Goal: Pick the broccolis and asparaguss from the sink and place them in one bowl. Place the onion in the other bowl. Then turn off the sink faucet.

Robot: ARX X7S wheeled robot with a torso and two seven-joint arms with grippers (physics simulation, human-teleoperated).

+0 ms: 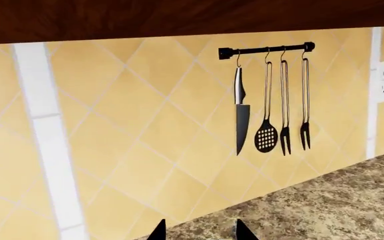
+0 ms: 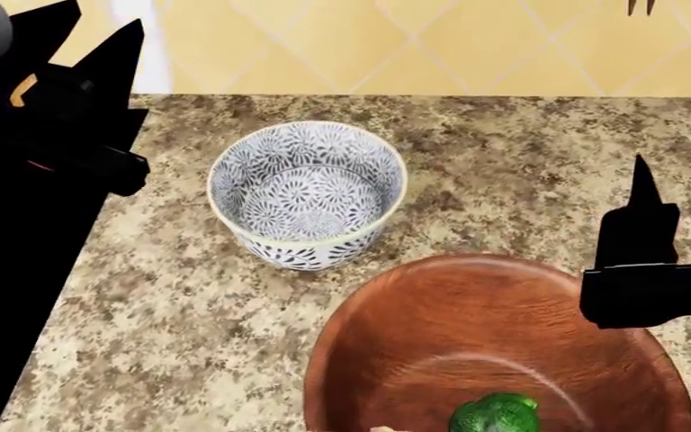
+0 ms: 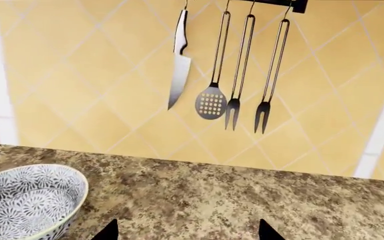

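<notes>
A wooden bowl (image 2: 442, 306) sits at the front of the granite counter (image 2: 502, 162) with one green broccoli (image 2: 496, 416) in it. A blue-and-white patterned bowl (image 2: 303, 252) stands empty behind it; it also shows in the right wrist view (image 3: 18, 200). My left gripper (image 2: 87, 40) is raised at the far left, holding the onion. My right gripper (image 2: 641, 184) hovers over the wooden bowl's right rim, open and empty in the right wrist view (image 3: 187, 232). The sink, faucet and asparagus are out of view.
A tiled yellow wall backs the counter. A black rail (image 1: 267, 50) holds a knife, skimmer and two forks; they also show in the right wrist view (image 3: 212, 100). A wall outlet (image 1: 383, 80) is right of it. A dark wooden cabinet (image 1: 178, 17) hangs above.
</notes>
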